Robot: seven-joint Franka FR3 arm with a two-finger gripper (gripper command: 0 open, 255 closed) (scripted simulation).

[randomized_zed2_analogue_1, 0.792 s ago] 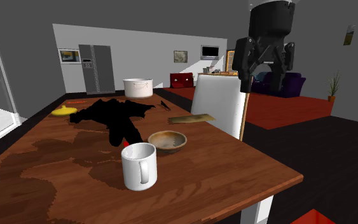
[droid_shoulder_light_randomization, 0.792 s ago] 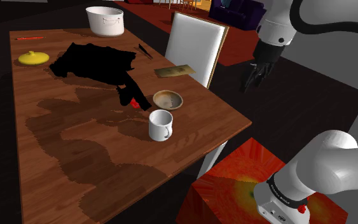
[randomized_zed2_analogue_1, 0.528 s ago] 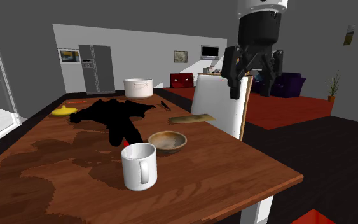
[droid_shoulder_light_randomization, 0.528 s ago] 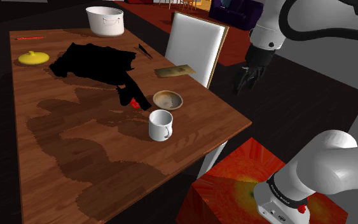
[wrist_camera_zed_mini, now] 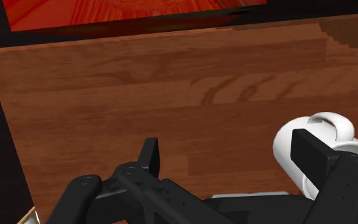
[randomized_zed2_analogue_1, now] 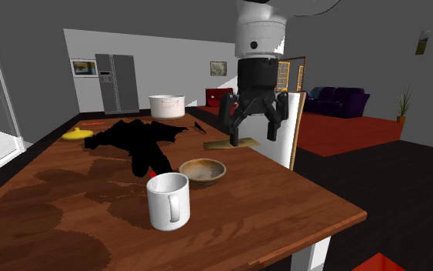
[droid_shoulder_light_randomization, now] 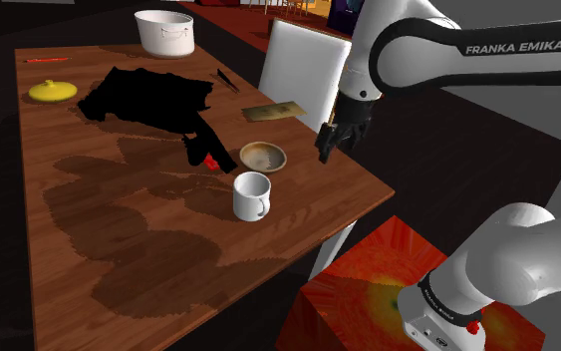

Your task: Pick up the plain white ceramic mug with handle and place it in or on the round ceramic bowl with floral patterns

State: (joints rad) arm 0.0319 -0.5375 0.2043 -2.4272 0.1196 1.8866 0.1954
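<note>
White with dark joints, the arm (droid_shoulder_light_randomization: pixel 418 40) arches over the brown wooden desk (droid_shoulder_light_randomization: pixel 119 229), its black pincer (randomized_zed2_analogue_1: pixel 253 138) pointing down, fingers spread wide and empty, near the round tan bowl (droid_shoulder_light_randomization: pixel 262 156). The plain white handled mug (randomized_zed2_analogue_1: pixel 168 201) stands upright on the desk beside that bowl.

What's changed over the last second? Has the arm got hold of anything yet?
The gripper has swung toward the shoulder view's left and come down, from out past the edge of the table to above it, near the bowl. It is open and has taken hold of nothing. The white mug and the bowl lie as before.
</note>
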